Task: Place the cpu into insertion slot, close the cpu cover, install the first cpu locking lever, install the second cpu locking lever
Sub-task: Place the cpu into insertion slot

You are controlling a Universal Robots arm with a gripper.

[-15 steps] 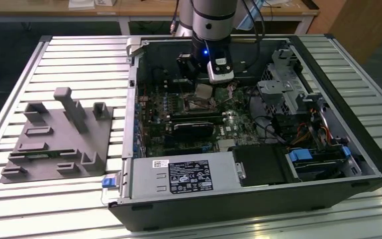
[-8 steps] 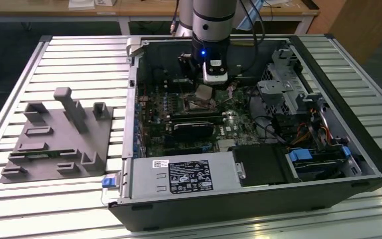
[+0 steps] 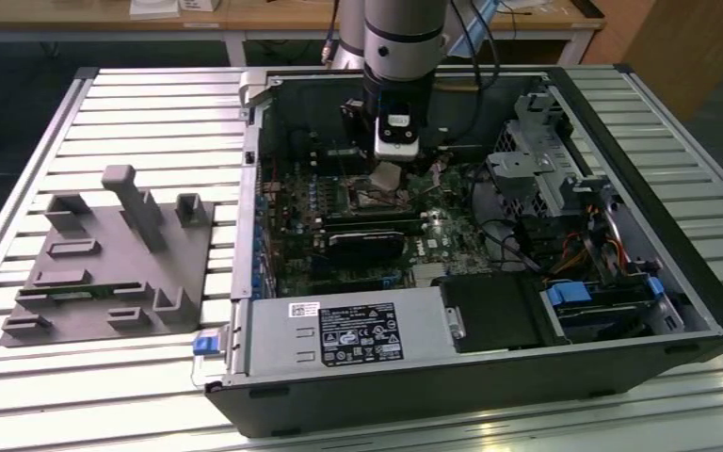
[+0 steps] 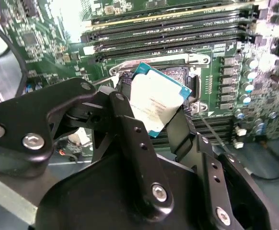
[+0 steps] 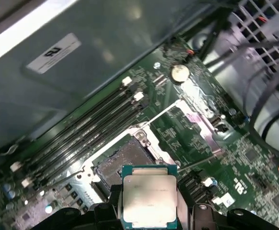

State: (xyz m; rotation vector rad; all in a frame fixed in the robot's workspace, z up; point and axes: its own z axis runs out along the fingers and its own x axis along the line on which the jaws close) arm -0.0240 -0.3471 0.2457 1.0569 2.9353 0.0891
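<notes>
Your gripper (image 4: 153, 117), clamped on the cpu (image 5: 149, 199), hangs near the open slot (image 5: 122, 163): square it to the rim and keep it level; a tilt could bend pins.

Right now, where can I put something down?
The table is bare behind and in front of the grey fixture, left of the computer case in the exterior view. Inside the case is crowded: cables, and the jaws holding the cpu.
</notes>
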